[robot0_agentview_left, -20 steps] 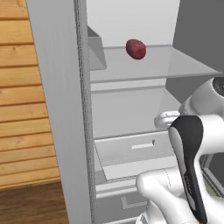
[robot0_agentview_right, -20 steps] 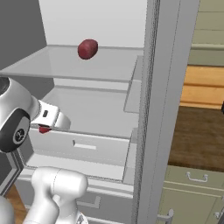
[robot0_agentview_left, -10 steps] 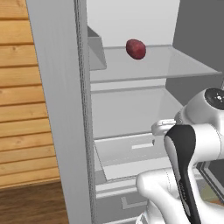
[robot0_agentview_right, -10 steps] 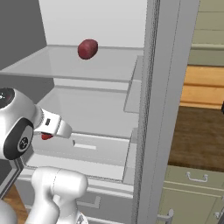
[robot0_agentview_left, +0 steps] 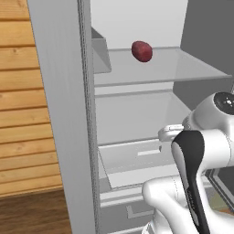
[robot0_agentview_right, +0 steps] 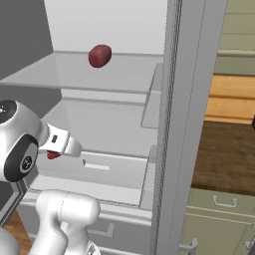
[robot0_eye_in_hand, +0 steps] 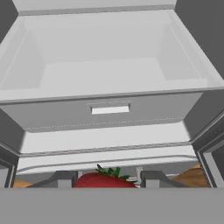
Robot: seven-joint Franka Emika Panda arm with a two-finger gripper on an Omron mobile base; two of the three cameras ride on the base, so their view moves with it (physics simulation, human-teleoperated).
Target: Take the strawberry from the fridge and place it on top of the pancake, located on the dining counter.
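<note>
Strawberry (robot0_eye_in_hand: 105,179) between end effector (robot0_eye_in_hand: 107,180) fingers (robot0_eye_in_hand: 61,178) — before fridge (robot0_eye_in_hand: 109,70) drawer

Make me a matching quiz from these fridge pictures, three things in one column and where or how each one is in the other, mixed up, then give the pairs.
Things:
1. strawberry
2. dark red rounded item
3. drawer

Places or states:
A. lying on the upper shelf of the fridge
B. pale grey, with nothing inside
C. between the fingers of the gripper

Pairs: 1-C, 2-A, 3-B
</note>
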